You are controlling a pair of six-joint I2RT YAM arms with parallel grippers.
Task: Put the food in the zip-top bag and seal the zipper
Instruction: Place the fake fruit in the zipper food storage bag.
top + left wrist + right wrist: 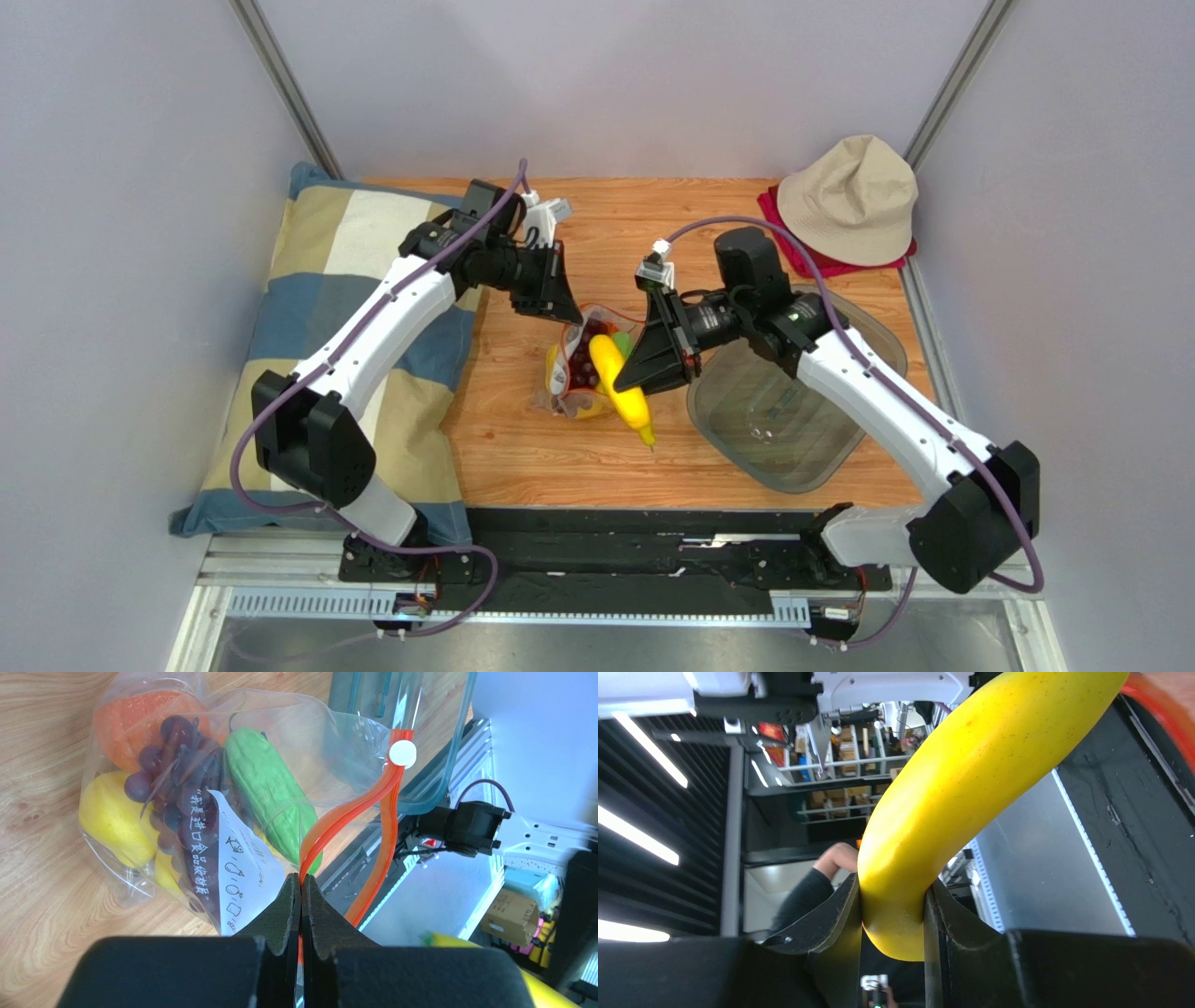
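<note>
Loading the last fruit: the left gripper pinches shut on the zipper, holding open the zip-top bag lying on the wooden table, while the right gripper clamps the yellow banana at its mouth, so next, I'd say, feed it in and release.

Robotics lab test cell. The wooden table is boxed in by plain white panels on metal posts, with a black mounting rail along its near edge. Beyond the table: storage shelving with cartons, ceiling strip lights.
</note>
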